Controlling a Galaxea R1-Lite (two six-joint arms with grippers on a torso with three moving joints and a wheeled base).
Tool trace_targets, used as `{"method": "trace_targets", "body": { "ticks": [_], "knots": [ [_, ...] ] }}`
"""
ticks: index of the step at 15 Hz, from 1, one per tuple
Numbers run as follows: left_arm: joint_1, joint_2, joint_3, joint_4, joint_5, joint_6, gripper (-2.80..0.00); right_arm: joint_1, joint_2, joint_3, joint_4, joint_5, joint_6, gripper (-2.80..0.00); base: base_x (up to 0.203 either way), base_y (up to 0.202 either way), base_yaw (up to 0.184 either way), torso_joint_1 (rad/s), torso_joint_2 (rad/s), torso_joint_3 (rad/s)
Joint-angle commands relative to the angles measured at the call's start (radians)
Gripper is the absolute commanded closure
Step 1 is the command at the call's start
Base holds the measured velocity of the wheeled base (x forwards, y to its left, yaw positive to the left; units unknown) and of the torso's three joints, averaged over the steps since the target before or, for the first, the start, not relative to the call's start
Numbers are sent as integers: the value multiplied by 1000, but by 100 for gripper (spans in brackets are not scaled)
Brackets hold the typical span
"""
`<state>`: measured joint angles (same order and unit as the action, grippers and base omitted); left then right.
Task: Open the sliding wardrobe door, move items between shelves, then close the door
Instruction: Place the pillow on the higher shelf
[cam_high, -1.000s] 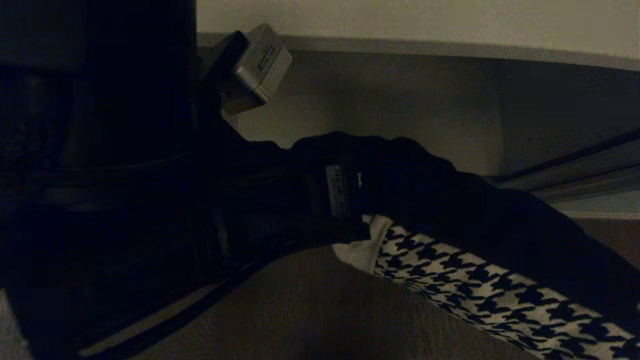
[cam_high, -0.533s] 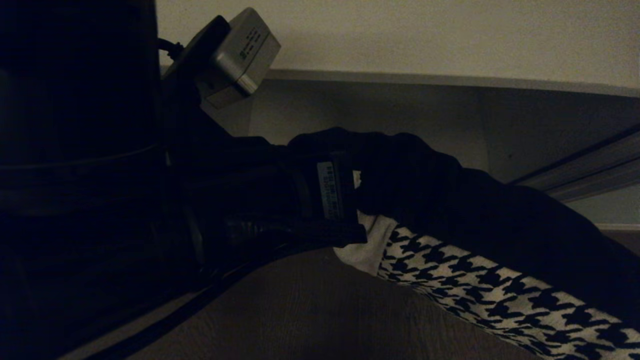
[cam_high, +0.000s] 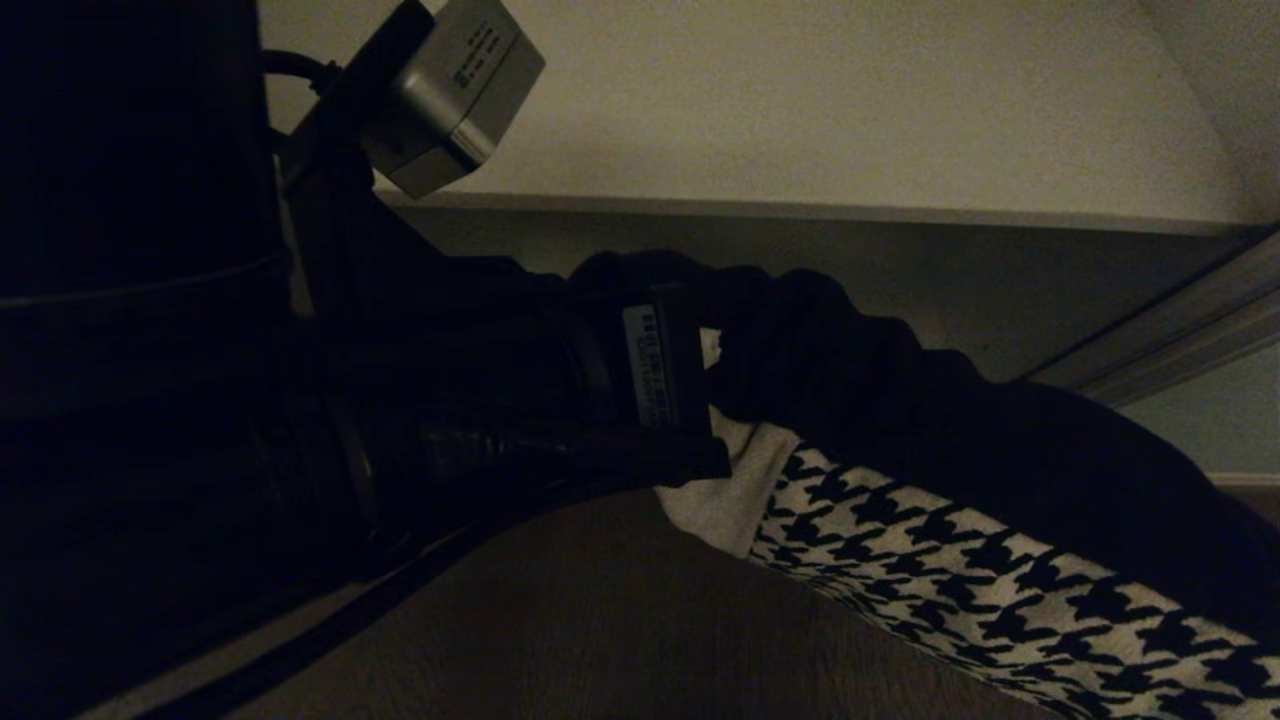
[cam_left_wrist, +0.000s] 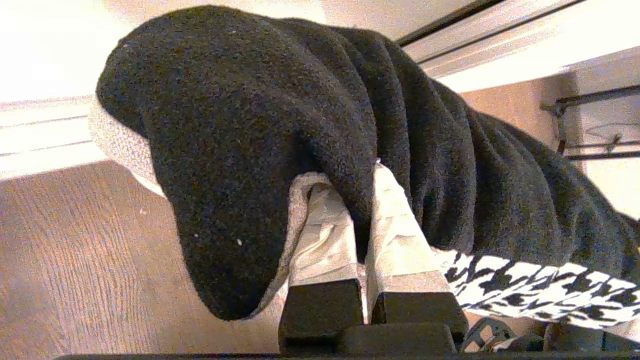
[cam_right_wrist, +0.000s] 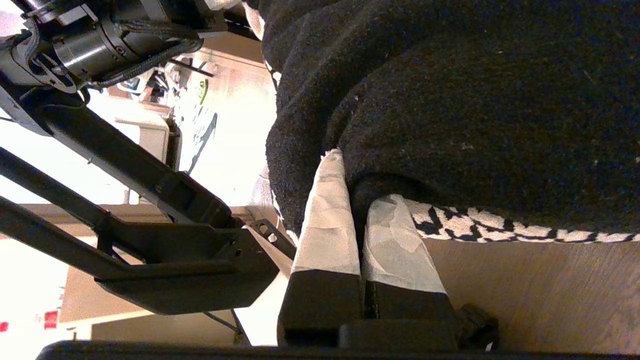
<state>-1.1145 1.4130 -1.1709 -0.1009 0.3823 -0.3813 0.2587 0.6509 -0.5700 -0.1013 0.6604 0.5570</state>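
Observation:
A black garment (cam_high: 850, 370) with a black-and-white houndstooth lining (cam_high: 950, 570) hangs stretched between both grippers. In the head view my left gripper (cam_high: 715, 400) is shut on its left end, in front of an off-white shelf (cam_high: 800, 100). The left wrist view shows the taped fingers (cam_left_wrist: 325, 230) of the left gripper (cam_left_wrist: 362, 175) pinching a fold of the black garment (cam_left_wrist: 250, 125). The right gripper (cam_right_wrist: 357, 180) is shut on another fold of the black garment (cam_right_wrist: 475, 100) and lies outside the head view. A pale grey-green strip of the sliding wardrobe door (cam_high: 1235, 420) shows at the right.
Light rails (cam_high: 1170, 330) run diagonally at the right beside the door. The shelf's front edge (cam_high: 800, 212) casts a dark recess below it. Brown wood-grain flooring (cam_high: 600, 620) lies under the garment. My left arm (cam_high: 300, 450) fills the left of the head view.
The whole head view has shifted: the shelf edge sits lower in the picture, so the camera has moved. Both grippers keep their hold on the black garment.

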Motion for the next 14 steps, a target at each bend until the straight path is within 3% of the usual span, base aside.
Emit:
{"method": "trace_targets", "body": {
  "ticks": [1, 14],
  "knots": [
    [1, 5, -3, -3, 4, -2, 0, 1, 1, -2, -6, 2, 3, 0, 0, 0, 0, -5, 2, 205],
    [2, 17, -7, -17, 4, -2, 0, -4, -7, -2, -11, 1, 3, 0, 0, 0, 0, 0, 1, 204]
  ]
}}
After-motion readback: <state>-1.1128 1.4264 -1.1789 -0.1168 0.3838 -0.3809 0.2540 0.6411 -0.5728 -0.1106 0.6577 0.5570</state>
